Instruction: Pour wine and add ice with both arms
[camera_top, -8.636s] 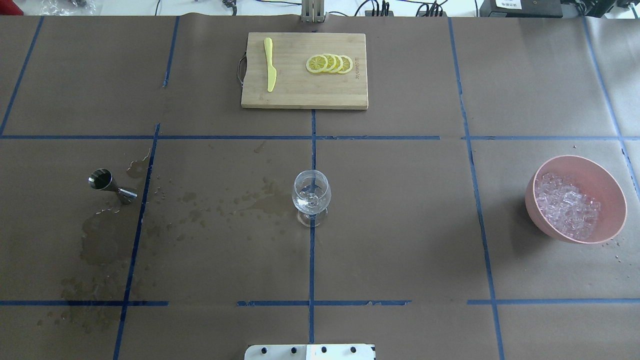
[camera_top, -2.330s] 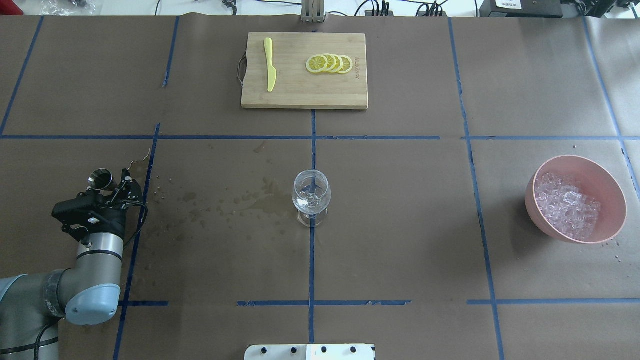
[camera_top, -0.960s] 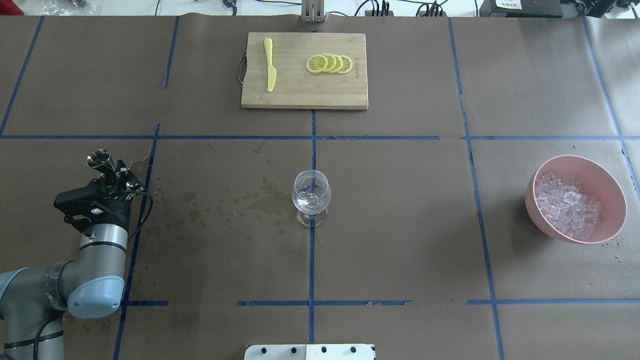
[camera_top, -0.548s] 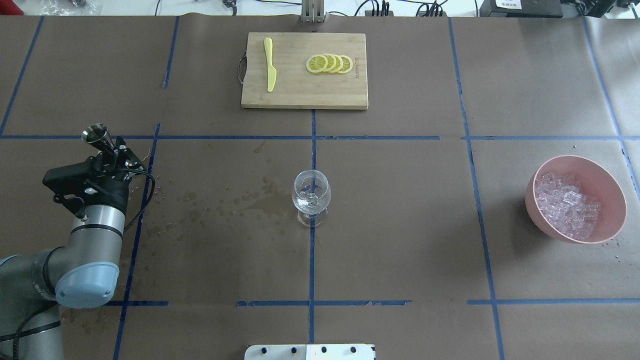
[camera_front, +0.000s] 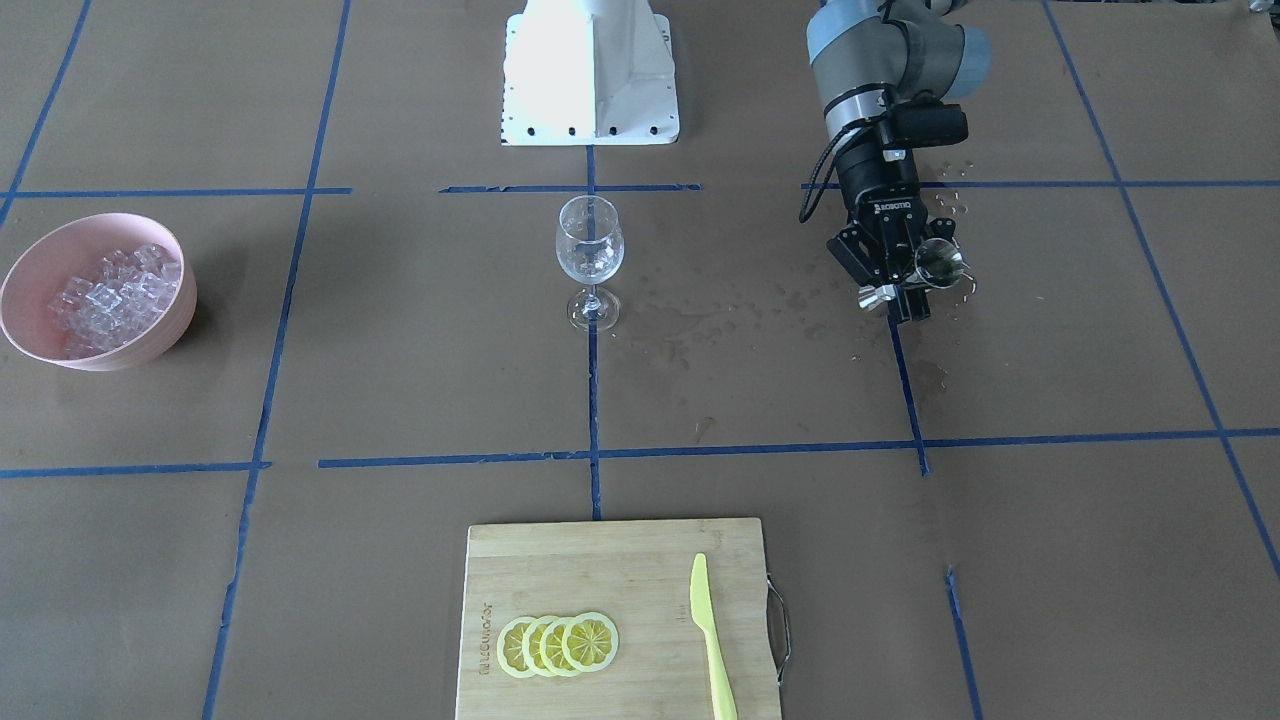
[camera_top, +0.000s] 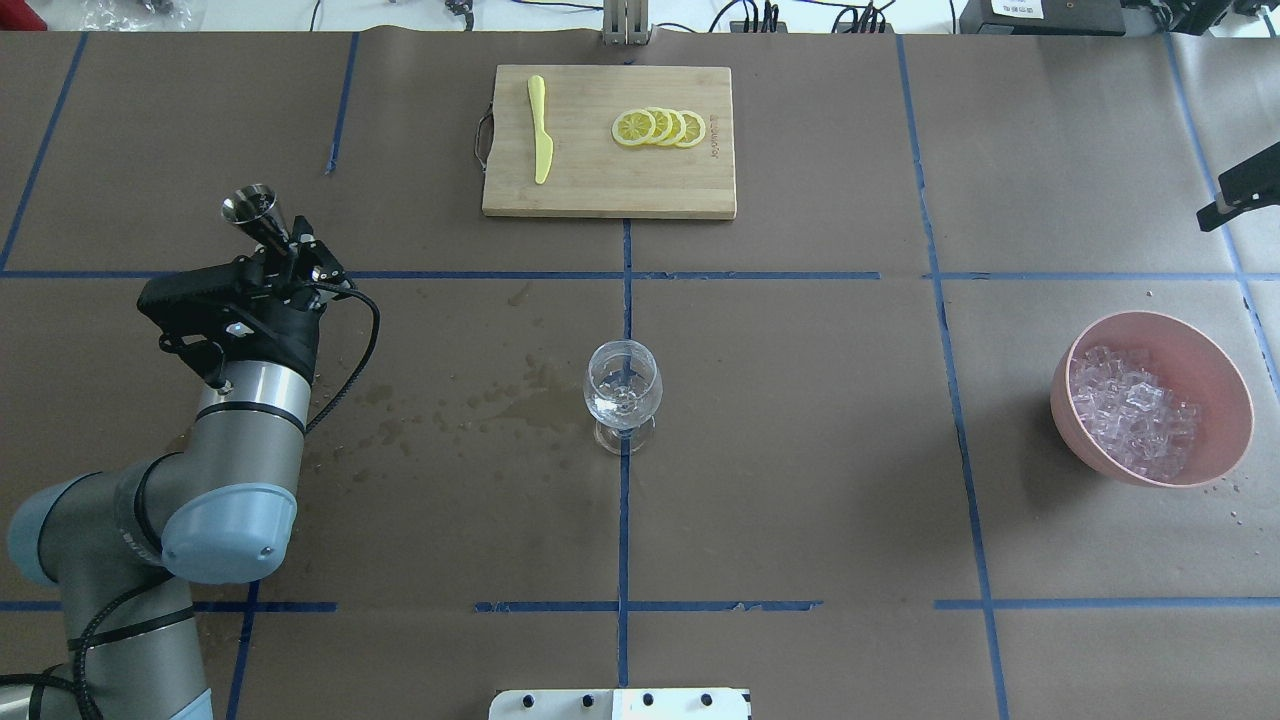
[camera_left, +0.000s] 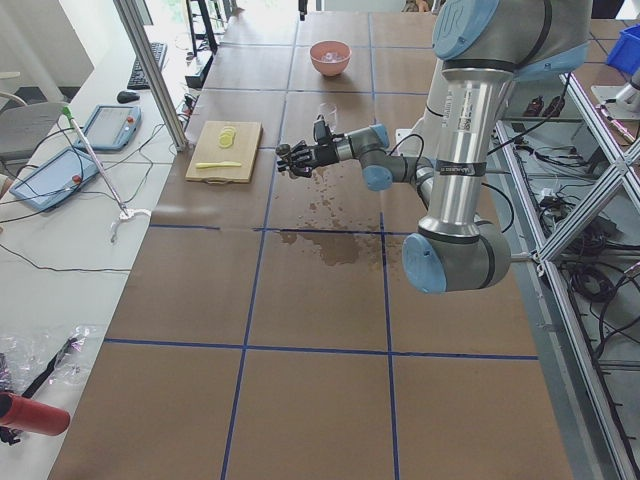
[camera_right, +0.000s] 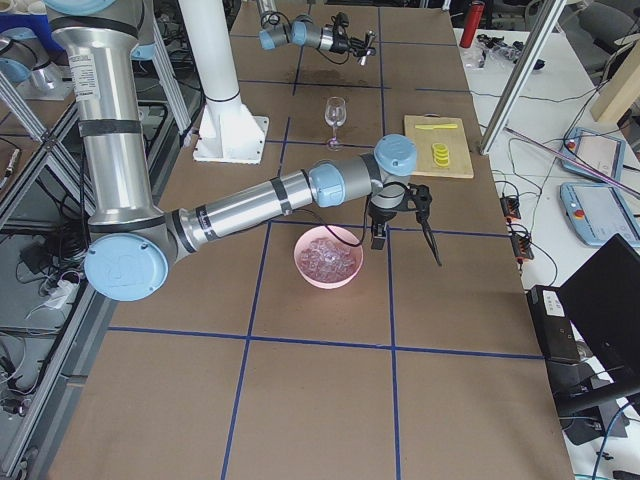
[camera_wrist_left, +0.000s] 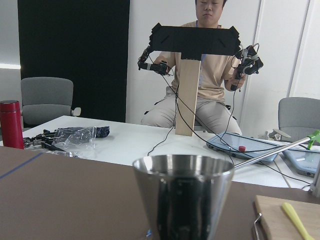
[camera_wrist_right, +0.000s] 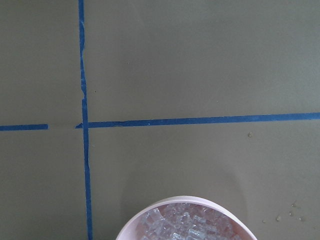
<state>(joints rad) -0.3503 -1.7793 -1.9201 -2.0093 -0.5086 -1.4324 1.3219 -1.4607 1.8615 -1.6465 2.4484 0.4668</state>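
Two black claw fingers of the left gripper (camera_front: 905, 283) are clamped on the narrow waist of a shiny steel, hourglass-shaped jigger (camera_top: 256, 208). They hold it tilted in the air, well to the robot's left of a clear stemmed wine glass (camera_top: 622, 395) standing upright at mid-table. The overhead view shows the jigger's wide mouth pointing away from the robot. The front-facing view shows both its ends sticking out past the fingers. The left wrist view shows only the cup's outer wall, so any wine inside cannot be seen; beyond it sits a person (camera_wrist_left: 205, 75). Behind the gripper, the left arm (camera_top: 240, 420), silver tube with light blue joint caps, runs back to the near left corner. Dark wet patches (camera_top: 520, 392) stain the brown paper between jigger and glass.

The right gripper (camera_right: 405, 230) hangs just past a round pink bowl (camera_top: 1225, 380), which sits far to the glass's right. This gripper is spread wide open. The heap of clear ice cubes (camera_top: 1135, 410) lies in that bowl, and the right wrist view catches only its rim and top cubes. Beyond the glass lies a bamboo cutting board (camera_top: 600, 185) with lemon slices (camera_top: 660, 128) and a yellow-green plastic knife (camera_top: 540, 130).
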